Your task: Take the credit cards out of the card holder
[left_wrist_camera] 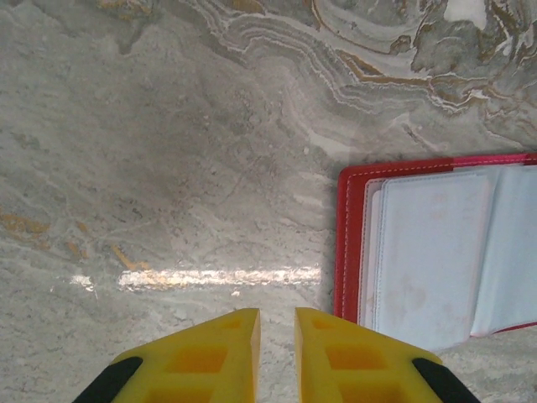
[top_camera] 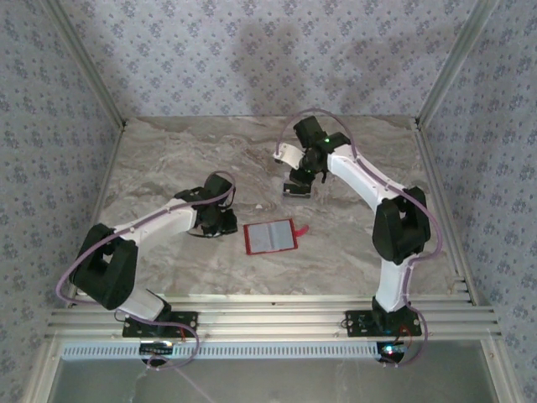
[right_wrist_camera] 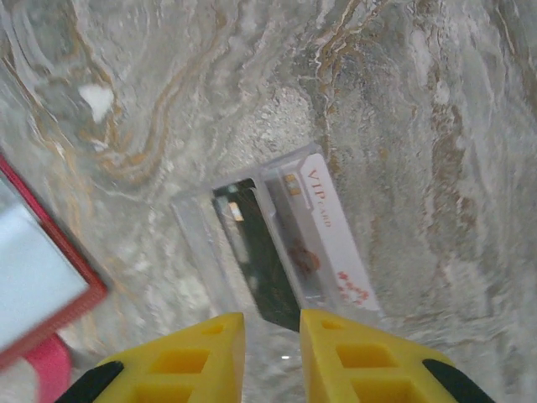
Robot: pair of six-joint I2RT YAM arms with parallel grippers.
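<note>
The card holder lies open and flat mid-table, a red wallet with a pale grey inner pocket and a small red tab on its right side. My left gripper hovers just left of it, and its yellow fingers stand slightly apart with nothing between them. The credit cards lie side by side on the marble beyond the wallet: a white VIP card and a dark card, inside a clear plastic sleeve. My right gripper hangs well above their near ends, open and empty.
The marble table is ringed by patterned walls, with a metal rail along the near edge. The wallet's red corner shows left of the right gripper. Bare marble lies to the left, far side and right.
</note>
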